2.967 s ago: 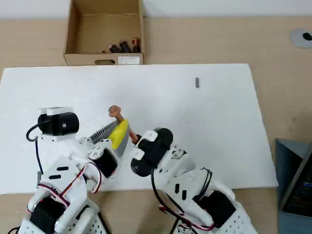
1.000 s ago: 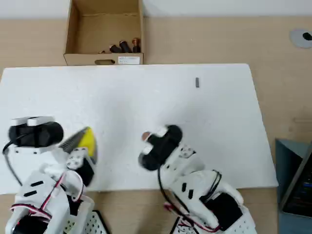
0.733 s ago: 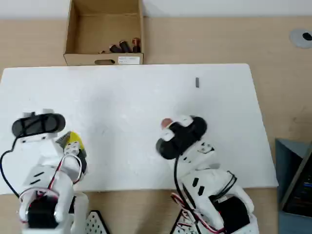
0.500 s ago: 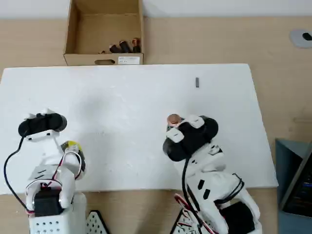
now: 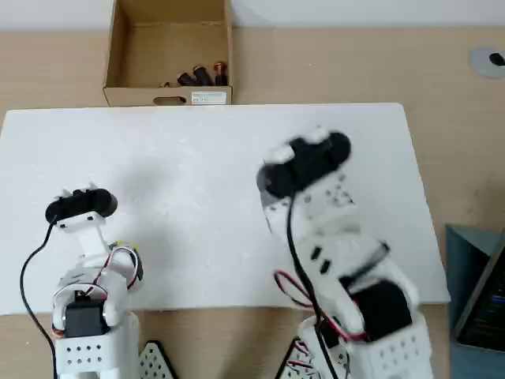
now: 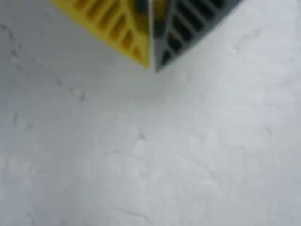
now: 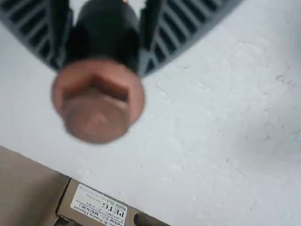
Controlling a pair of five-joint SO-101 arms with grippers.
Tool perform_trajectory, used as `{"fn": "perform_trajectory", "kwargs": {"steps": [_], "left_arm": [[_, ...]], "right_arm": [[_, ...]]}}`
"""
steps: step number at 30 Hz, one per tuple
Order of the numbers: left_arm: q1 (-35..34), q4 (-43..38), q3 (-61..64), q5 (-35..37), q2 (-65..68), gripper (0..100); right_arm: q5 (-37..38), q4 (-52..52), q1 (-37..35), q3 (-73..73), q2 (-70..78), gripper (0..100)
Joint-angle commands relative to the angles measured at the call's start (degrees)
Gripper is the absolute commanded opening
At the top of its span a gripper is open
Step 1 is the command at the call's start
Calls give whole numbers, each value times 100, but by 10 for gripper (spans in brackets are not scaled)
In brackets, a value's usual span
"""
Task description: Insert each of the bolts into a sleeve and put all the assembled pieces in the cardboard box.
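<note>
1. Wooden desk (image 5: 458, 118) carries a white board (image 5: 158, 158); the cardboard box (image 5: 134, 95) sits just beyond the board's far edge, toward its left corner.
2. Several assembled pieces (image 5: 201, 76) already lie in the box's near right corner.
3. The right gripper (image 7: 101, 61) is clamped on another bolt-and-sleeve piece (image 7: 97, 101), held above the board short of the box. Boxing it looks like the step in hand.
4. One small dark piece (image 5: 319, 133), perhaps a sleeve, lies near the board's far right corner, so the task seems not quite finished.
5. The left gripper (image 6: 151, 63) is closed on nothing, over the board's near left part.
6. The right wrist view gives the grip itself, copper head forward, with the box's labelled wall beyond. The high view gives the box's contents.
</note>
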Motion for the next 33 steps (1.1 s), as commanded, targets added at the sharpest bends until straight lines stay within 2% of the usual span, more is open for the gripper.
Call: {"fn": "perform_trajectory", "kwargs": {"steps": [1,9,18,22,33], "left_arm": [[-53,-105,-18,-35,-31,5],[-62,-105,-35,-9,-31,5],[-53,-105,-35,-35,-31,5],[-53,-105,-35,-35,-31,5],[-53,-105,-35,-35,-31,5]], "right_arm": [[-26,-571,75,-620,690,9],[-18,-1679,84,-1464,2484,9],[88,-2602,75,-3354,4822,9],[387,-2848,75,-4251,5895,9],[387,-3051,84,-6571,8444,9]]}}
